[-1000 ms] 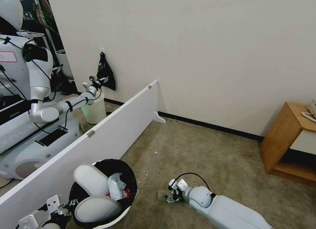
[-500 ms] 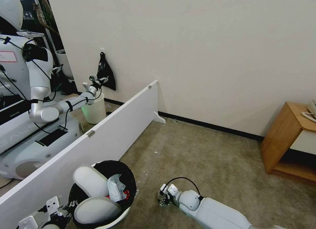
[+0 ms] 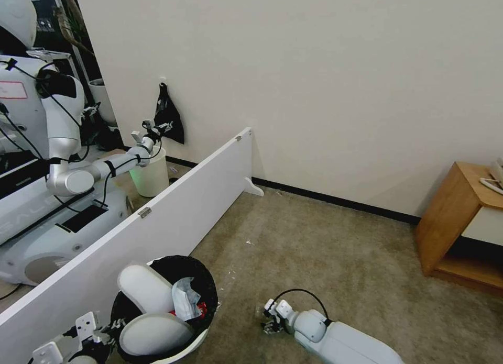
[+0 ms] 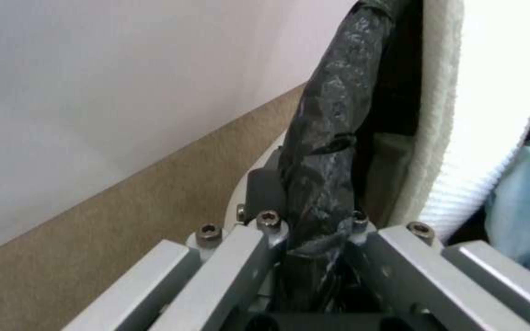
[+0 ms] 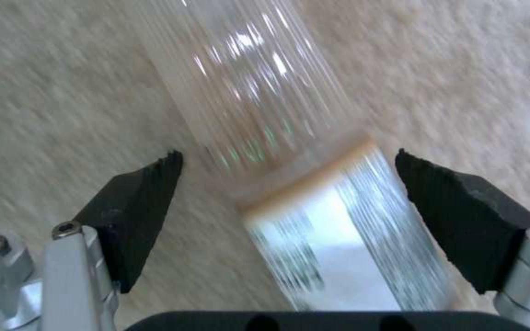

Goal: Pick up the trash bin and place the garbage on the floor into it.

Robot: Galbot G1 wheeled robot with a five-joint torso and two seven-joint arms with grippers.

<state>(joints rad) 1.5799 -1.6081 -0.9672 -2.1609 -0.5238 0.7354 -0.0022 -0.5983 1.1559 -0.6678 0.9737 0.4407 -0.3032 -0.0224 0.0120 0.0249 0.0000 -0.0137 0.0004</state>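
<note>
The trash bin (image 3: 201, 337), white with a black bag over its rim, stands at the lower left beside the white board. Two white slippers (image 3: 144, 288), a pale mask (image 3: 184, 298) and something red lie inside it. My left gripper (image 3: 97, 333) is shut on the bin's bagged rim (image 4: 329, 138), with a slipper (image 4: 492, 115) just behind the rim. My right gripper (image 3: 270, 321) is low over the beige carpet (image 3: 325, 254). It is open, its black pads (image 5: 139, 207) on either side of a clear bottle (image 5: 265, 105) lying on the floor.
A long white partition board (image 3: 173, 212) runs along my left. Behind it are another robot (image 3: 57, 144), a pale bin (image 3: 149, 176) and a black bag (image 3: 168, 115) hung on the wall. A wooden cabinet (image 3: 456, 222) stands at the right. Small white scraps (image 3: 230, 274) dot the carpet.
My right gripper came down close to the floor, with only a small shift sideways. The bin and left gripper have stayed put.
</note>
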